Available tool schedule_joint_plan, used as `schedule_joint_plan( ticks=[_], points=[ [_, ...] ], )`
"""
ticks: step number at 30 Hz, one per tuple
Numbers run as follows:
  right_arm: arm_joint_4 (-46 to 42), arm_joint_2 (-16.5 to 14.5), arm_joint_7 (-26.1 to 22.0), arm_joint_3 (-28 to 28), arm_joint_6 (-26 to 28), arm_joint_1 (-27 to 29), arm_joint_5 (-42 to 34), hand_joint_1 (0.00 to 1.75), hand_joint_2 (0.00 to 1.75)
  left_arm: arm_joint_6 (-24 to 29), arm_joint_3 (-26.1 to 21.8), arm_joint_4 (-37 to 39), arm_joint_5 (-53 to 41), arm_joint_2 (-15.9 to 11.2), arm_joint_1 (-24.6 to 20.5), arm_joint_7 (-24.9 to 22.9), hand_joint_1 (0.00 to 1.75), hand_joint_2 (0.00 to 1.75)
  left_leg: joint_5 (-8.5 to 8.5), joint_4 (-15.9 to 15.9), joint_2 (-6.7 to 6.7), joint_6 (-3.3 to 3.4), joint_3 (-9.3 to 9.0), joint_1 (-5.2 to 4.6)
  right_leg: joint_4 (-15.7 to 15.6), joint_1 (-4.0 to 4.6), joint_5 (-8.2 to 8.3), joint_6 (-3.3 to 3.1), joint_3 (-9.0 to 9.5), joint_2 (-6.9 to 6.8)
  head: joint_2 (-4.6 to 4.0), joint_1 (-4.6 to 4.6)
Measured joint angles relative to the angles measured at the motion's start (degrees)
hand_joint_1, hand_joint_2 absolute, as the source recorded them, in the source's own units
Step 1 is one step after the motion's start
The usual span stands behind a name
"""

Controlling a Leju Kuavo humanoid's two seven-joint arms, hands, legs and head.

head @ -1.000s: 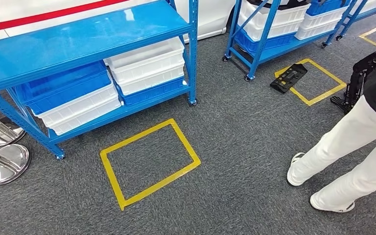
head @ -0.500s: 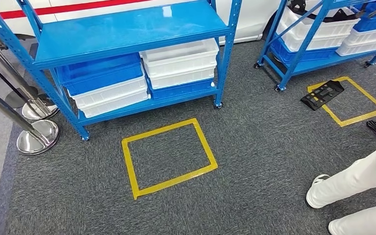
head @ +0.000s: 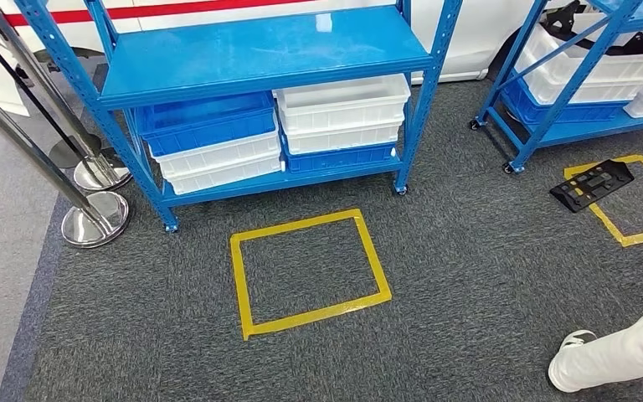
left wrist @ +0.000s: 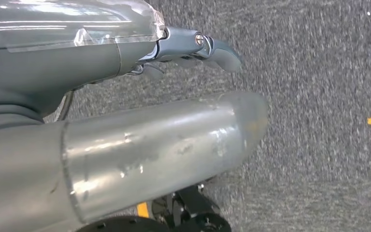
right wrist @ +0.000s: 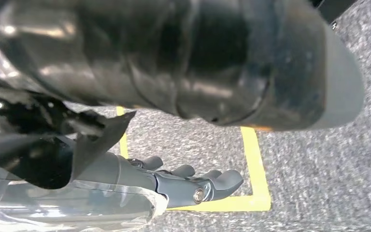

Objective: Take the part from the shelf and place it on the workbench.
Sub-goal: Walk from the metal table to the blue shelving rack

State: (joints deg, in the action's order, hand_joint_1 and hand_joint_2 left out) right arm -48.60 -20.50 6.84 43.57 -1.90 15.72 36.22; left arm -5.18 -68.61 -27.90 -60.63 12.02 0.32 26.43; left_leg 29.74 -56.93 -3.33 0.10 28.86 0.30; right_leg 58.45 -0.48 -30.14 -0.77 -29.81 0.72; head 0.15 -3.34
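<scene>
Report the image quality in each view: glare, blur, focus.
Head view: sharp, evenly lit, with soft glare on the blue shelf top and bright reflections on the chrome stanchion base. Left wrist view: left hand close and soft, carpet crisp. Right wrist view: dark near parts blurred, right hand fairly clear.

The head view showed two blue shelves (head: pixel 268 50) (head: pixel 590 126), two yellow floor squares (head: pixel 310 270) (head: pixel 628 201), one black part (head: pixel 591 185), two chrome posts (head: pixel 92 219) (head: pixel 100 172) and one person's shoe (head: pixel 571 356).
</scene>
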Motion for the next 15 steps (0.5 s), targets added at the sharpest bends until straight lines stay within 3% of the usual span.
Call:
schedule_joint_plan(
  ticks=[2,3,6,7,8,9,11,12,14,15],
  points=[
    [-0.07,-0.04,0.08,-0.23,0.02,0.3,-0.09,0.0,0.0,-0.01,-0.01,-0.05,-0.01,-0.01,-0.02,0.11,0.0,0.0,0.67,-1.56,0.82,-0.6,0.16,0.12,-0.67,-0.18,-0.26,-0.86,1.15,-0.32,0.0,0.02],
    [-0.1,-0.05,0.13,-0.33,0.03,0.46,-0.1,0.0,0.0,-0.01,-0.01,-0.07,-0.02,-0.01,-0.08,0.19,0.0,0.0,1.51,-3.98,1.47,-0.88,1.29,0.2,-1.05,-0.34,-0.49,-1.21,1.93,-0.58,0.0,0.02],
    [-0.15,-0.04,0.35,-0.46,0.04,0.8,-0.38,0.0,0.0,-0.02,-0.03,-0.06,-0.04,0.05,-0.07,0.28,0.0,0.0,4.31,-15.55,2.76,-1.49,9.27,0.45,-1.44,-0.34,-2.24,-1.53,4.08,-1.31,0.0,0.02],
    [-0.16,-0.04,0.46,-0.5,0.04,0.86,-0.53,0.0,0.0,-0.02,-0.05,-0.06,-0.07,0.05,0.07,0.28,0.0,0.0,3.65,-17.56,2.88,-1.57,11.55,0.47,-1.53,-0.34,-3.01,-1.46,4.98,-1.44,0.0,0.02],
    [-0.19,-0.04,0.55,-0.55,0.04,0.93,-0.67,0.0,0.0,-0.02,-0.09,-0.06,-0.1,0.05,0.25,0.29,0.0,0.0,1.59,-17.16,2.94,-1.54,12.71,0.47,-1.69,-0.34,-3.82,-1.36,6.08,-1.51,0.0,0.02],
    [-0.21,-0.04,0.65,-0.59,0.04,0.99,-0.78,0.0,0.0,-0.03,-0.13,-0.06,-0.14,0.05,0.41,0.29,0.0,0.0,-1.49,-14.65,3.0,-1.38,12.83,0.46,-1.95,-0.35,-4.65,-1.22,7.33,-1.56,0.0,0.02],
    [-0.25,-0.05,0.73,-0.65,0.04,1.16,-0.86,0.0,0.0,-0.06,-0.26,-0.04,-0.23,0.04,0.71,0.31,0.0,0.0,-6.99,-8.23,3.38,-0.7,11.36,0.13,-2.69,-0.31,-6.3,-0.78,9.86,-1.66,0.0,0.02],
    [-0.26,-0.05,0.75,-0.65,0.01,1.22,-0.87,0.0,0.0,-0.08,-0.35,-0.02,-0.28,0.05,0.8,0.33,0.0,0.0,-8.11,-6.23,3.63,-0.23,10.58,-0.15,-3.13,-0.29,-6.88,-0.41,10.81,-1.68,0.0,0.02],
    [-0.31,-0.07,0.74,-0.7,-0.11,1.02,-0.86,0.0,0.0,-0.12,-0.51,0.02,-0.45,0.04,0.74,0.35,0.0,0.0,-6.53,-4.91,3.94,0.83,9.08,-0.73,-4.12,-0.21,-7.4,0.59,12.4,-1.75,0.0,0.02],
    [-0.34,-0.07,0.73,-0.73,-0.17,0.79,-0.83,0.0,0.0,-0.12,-0.56,0.03,-0.5,0.02,0.61,0.37,0.0,0.0,-5.49,-3.98,3.78,1.38,8.08,-0.72,-3.4,-0.22,-6.7,1.07,12.55,-1.78,0.0,0.02]
  ],
)
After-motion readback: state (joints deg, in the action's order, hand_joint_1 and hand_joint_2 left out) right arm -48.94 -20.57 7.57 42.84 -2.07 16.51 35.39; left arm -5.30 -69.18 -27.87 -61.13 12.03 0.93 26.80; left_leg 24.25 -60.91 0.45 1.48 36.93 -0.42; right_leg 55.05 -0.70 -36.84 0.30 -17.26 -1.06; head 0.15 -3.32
